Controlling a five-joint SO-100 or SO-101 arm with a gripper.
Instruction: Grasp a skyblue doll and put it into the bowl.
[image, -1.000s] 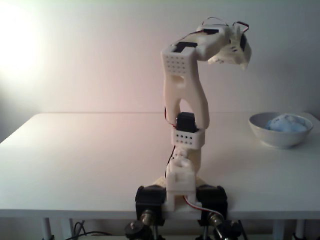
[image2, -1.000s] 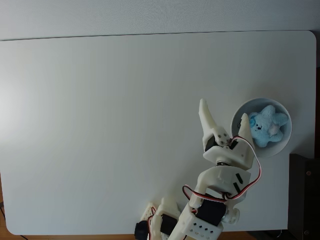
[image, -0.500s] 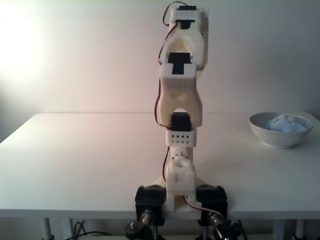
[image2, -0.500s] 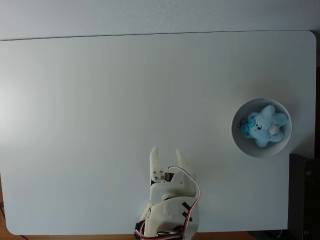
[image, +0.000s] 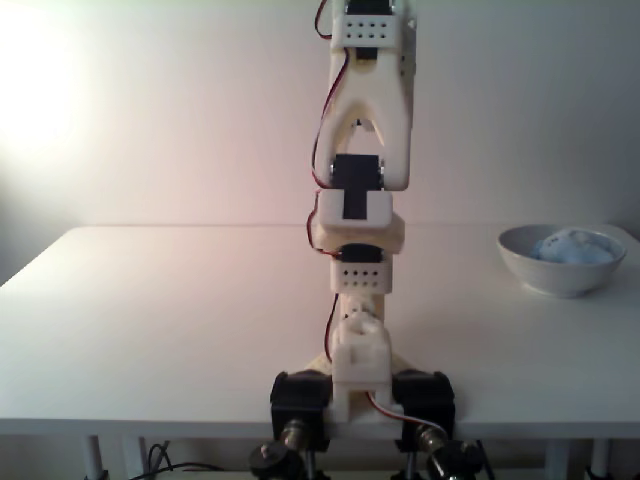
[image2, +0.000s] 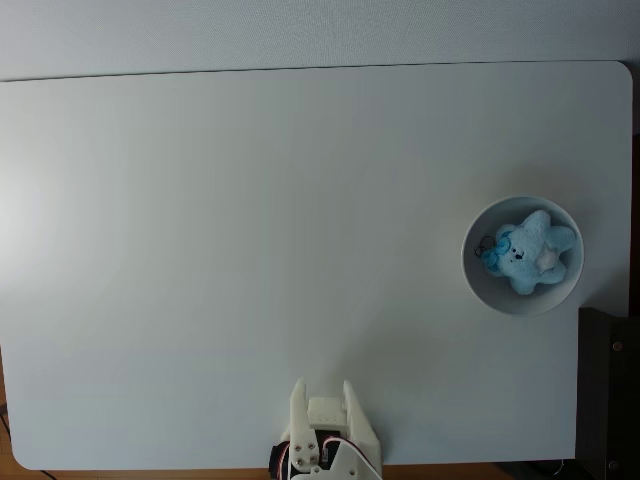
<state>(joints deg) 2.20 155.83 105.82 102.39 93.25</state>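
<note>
Lying in round glossy bowl (image2: 480, 285), fluffy skyblue doll (image2: 530, 254).

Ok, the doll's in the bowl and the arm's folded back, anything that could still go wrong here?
Two small risks. The bowl sits near the table's right edge beside a dark box, so a bump could tip it. The doll's keyring lies by the rim and might snag the open gripper on a re-grasp.

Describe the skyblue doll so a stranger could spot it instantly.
Start at the white table in the fixed view from above and follow it to its right edge, where a round white bowl sits. The skyblue doll lies inside that bowl. It is a fluffy pale-blue plush animal with splayed limbs, the one coloured thing on the table.
</note>
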